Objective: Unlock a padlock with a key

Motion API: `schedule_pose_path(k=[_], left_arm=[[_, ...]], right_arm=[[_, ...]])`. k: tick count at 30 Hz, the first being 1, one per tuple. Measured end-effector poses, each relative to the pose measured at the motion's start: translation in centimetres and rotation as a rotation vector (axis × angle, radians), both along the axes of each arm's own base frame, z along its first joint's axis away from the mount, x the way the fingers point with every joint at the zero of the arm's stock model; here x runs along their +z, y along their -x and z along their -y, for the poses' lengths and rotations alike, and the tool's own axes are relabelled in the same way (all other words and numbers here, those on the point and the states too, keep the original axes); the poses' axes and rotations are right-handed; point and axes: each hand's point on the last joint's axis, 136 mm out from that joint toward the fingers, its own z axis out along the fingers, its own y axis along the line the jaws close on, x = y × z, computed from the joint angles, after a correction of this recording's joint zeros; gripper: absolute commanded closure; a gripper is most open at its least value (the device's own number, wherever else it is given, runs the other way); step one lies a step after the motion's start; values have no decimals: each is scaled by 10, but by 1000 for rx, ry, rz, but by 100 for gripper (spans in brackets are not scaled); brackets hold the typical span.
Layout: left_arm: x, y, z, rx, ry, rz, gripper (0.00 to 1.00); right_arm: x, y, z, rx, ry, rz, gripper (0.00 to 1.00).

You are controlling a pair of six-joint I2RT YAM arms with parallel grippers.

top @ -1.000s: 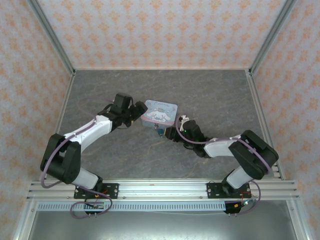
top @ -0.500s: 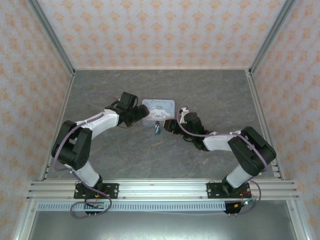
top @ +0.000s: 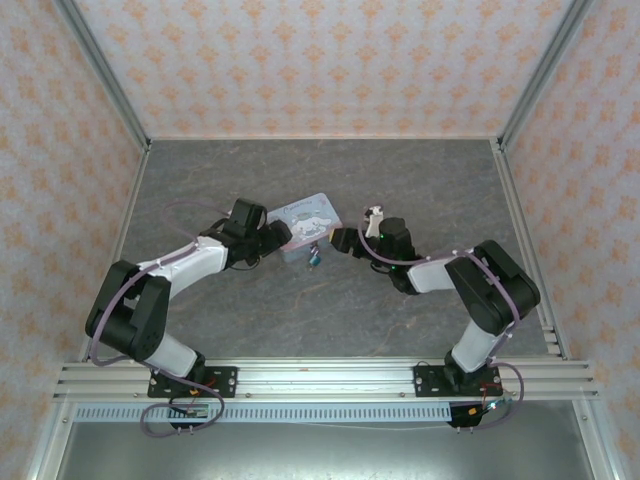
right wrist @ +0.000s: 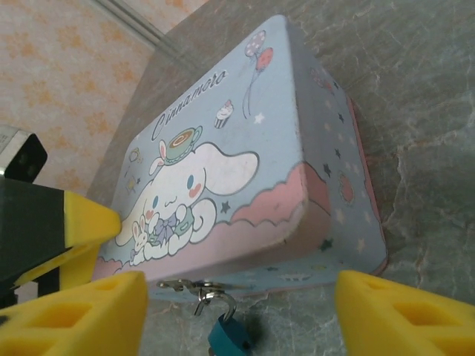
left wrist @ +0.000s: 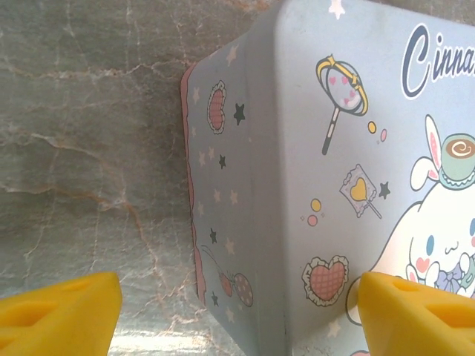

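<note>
While the left gripper (left wrist: 237, 285), fingers spread wide about a corner of the tin (right wrist: 223, 148), seemingly steadied it at a tilt, the padlock (right wrist: 228, 337) hung from its front clasp, facing the right gripper (right wrist: 239, 280), which hovered wide open and empty, likely lining up.

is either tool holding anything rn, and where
Nothing is clamped: left tool open astride an edge of the tin; right tool open, padlock untouched between its fingers.
</note>
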Motion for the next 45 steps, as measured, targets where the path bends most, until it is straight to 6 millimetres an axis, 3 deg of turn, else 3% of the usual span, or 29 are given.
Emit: schedule_pose_path(k=[4,11,16,20,25,40,45], left_arm=[[0,6,-2,8,4,-4,18],[10,21,-12,28,-18,-8,12],[43,30,-29,53,-70,63,9],[60,40,-46,66,-144,96,9],[68,52,-58,77,-188,105,9],[59,64,-66,84,-216,72,9],[58,64,-66,85,-220,69,9]], right_arm=[[-6,13,0,27,-25,-23,1],[-3,26,-11,76,-61,-28,1],[-7,33,-31,127,-63,-41,0],[-10,34,-48,165,-65,-47,3],[-20,32,-60,188,-73,-79,6],[-25,28,-75,232,-138,-109,19],[-26,30,-76,241,-140,-119,32]])
